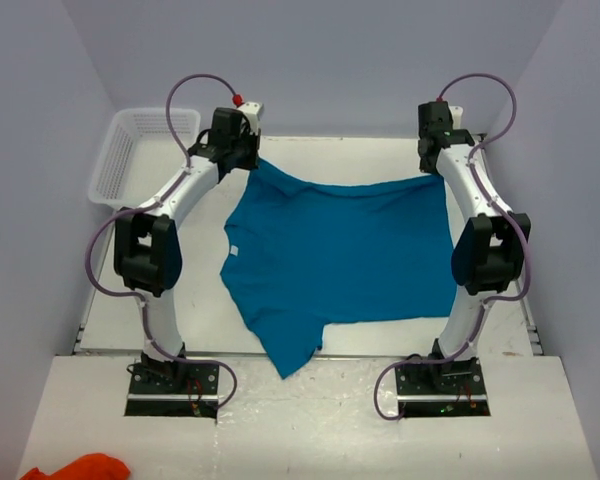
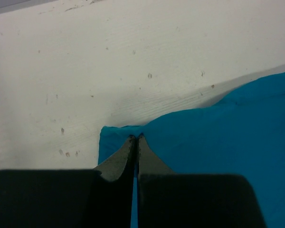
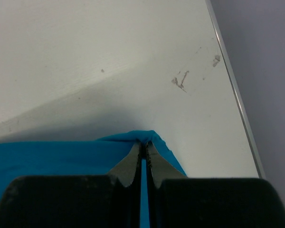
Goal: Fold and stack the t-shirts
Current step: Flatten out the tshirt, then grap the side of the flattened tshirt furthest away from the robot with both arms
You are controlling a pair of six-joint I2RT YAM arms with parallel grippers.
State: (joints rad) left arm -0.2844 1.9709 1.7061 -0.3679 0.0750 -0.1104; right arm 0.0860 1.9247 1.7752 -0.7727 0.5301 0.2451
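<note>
Stage: fold setup, left hand (image 2: 135, 138) and right hand (image 3: 143, 144) are each pinching a far corner of the t-shirt (image 1: 340, 255). Next move is calling for an even, synchronised lowering and release.

in the top view the left arm (image 1: 195, 185) and right arm (image 1: 475, 190) are hiding the far corners of the t-shirt (image 1: 340, 250), and its pale neck label (image 1: 234, 249) is showing too small to read. an orange thing (image 1: 80, 467), perhaps cloth, is running off the bottom edge.
</note>
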